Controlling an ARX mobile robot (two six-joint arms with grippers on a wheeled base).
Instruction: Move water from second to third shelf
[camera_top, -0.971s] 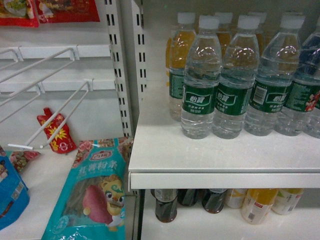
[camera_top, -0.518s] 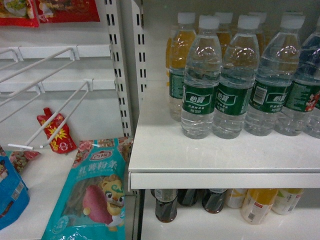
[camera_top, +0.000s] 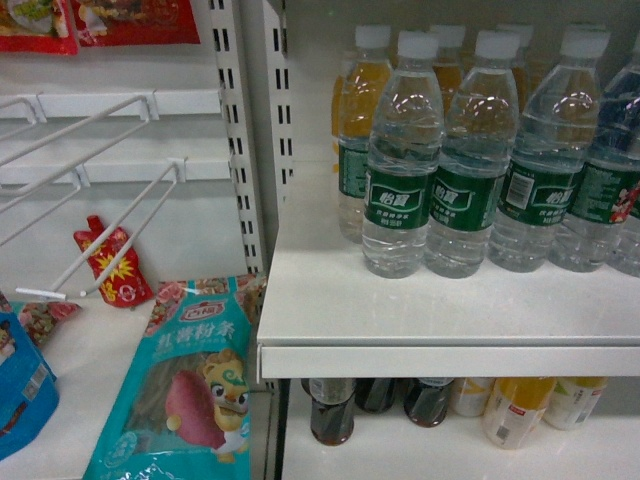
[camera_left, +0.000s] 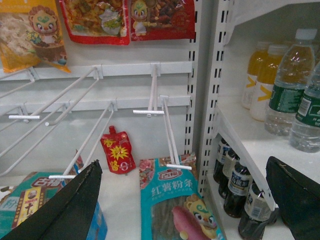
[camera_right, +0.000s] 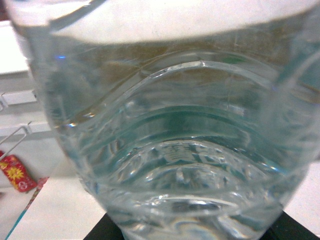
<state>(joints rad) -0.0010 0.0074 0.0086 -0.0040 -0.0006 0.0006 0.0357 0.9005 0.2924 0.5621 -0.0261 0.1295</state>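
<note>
on the far left of the head view, white peg hooks jut from the back panel, with a small red sachet leaning against the wall below them and a teal snack bag lying flat beside a blue packet. right of the slotted upright, the white shelf carries a row of green-labelled bottles; the leftmost front water stands upright, touching its neighbour, with orange drink bottles behind. beneath the shelf stand dark cola bottles and more orange ones. neither arm shows in the head view. in the left wrist view the left claw is spread wide, its black fingers at either lower corner with nothing between them. the right wrist view is filled by a clear ribbed bottle pressed close to the lens, with green showing through it; the right claw's fingers are barely seen, so i cannot tell whether it grips.
</note>
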